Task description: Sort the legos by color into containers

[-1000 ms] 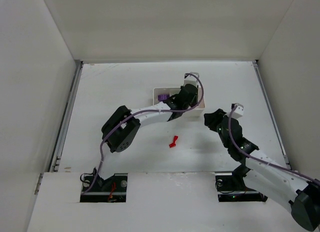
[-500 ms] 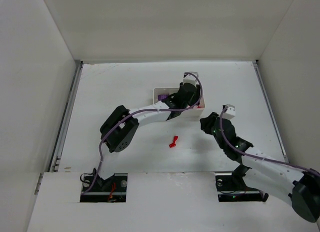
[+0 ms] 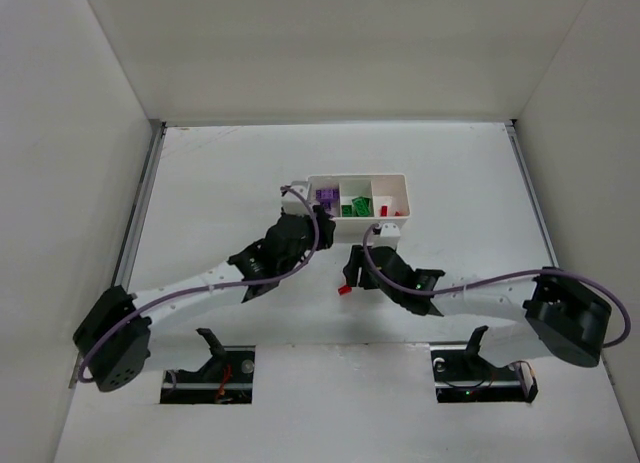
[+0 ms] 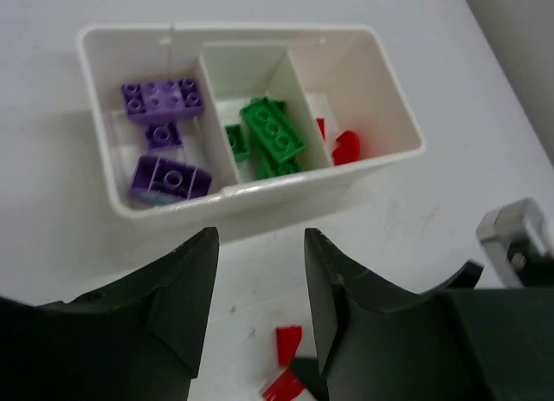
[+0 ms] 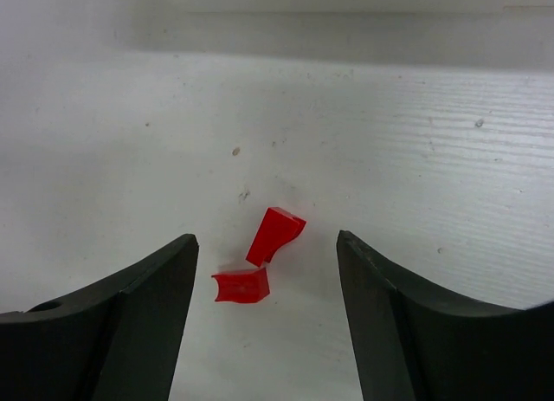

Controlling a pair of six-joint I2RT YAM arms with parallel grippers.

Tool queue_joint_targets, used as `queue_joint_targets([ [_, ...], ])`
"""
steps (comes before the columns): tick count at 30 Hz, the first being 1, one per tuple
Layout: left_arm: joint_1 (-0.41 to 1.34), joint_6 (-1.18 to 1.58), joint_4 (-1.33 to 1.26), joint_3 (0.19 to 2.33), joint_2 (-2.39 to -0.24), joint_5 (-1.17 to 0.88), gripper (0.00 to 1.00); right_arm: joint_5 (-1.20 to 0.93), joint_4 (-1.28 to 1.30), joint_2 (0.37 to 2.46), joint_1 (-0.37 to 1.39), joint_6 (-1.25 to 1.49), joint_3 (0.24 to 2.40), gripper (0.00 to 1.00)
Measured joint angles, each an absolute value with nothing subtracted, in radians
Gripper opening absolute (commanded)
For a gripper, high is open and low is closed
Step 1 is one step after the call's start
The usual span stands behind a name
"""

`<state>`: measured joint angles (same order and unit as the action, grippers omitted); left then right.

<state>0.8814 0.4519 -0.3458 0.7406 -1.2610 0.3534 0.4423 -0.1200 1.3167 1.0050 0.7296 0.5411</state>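
So, a small white rectangular plastic tray (image 3: 404, 196) is seen on the white table (image 3: 220, 173), a bit past the middle towards 12 o'clock in the top view. It's split into three square compartments (image 4: 242, 72) by two thin dividers (image 4: 221, 115). In the left wrist view, the left compartment is taken up by three tiny purple plastic bricks (image 4: 161, 98). The middle one is filled with a few tiny green plastic bricks (image 4: 273, 132). A couple of tiny red plastic pieces (image 4: 346, 146) are tucked into the right one.

Two tiny loose red plastic pieces (image 5: 275, 233) are found out on the table, at roughly 6 o'clock from the tray and apart from it. One is a wedge-ish bit lying tilted. The other is a stubby curved bit at its 7 o'clock, just beside it; whether they touch can't be told.

The left gripper (image 4: 260, 245) is at about 8 o'clock of the tray, close to its corner and aimed at it. Its fingers are spread apart and nothing is held between them. The right gripper (image 5: 267, 238) is hung right over the loose reds, reached in from about 4 o'clock. Its fingers (image 5: 147, 306) are spread wide too. Both bits are framed in the gap, but neither is touched. The left gripper is moving near the right one, at about its 11 o'clock.
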Motion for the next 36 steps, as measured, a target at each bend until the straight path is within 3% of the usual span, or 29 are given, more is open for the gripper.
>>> queue_joint_targets([
  [10,0.950,0.493,-0.272,0.442,-0.943,0.379,0.45,0.444,-0.116,1.501,1.005,0.781,0.609,0.53],
  [16,1.025,0.517,-0.271,0.370,-0.922,0.366,0.53,0.446,-0.122,1.548,1.002,0.794,0.642,0.34],
  [21,1.097,0.517,-0.291,0.366,-0.966,0.359,0.60,0.445,-0.122,1.564,1.000,0.801,0.664,0.27],
  [28,1.164,0.506,-0.335,0.366,-1.074,0.350,0.63,0.444,-0.113,1.512,0.980,0.786,0.665,0.27],
  [36,1.190,0.475,-0.396,0.374,-1.216,0.348,0.64,0.436,-0.114,1.250,0.862,0.700,0.679,0.28],
])
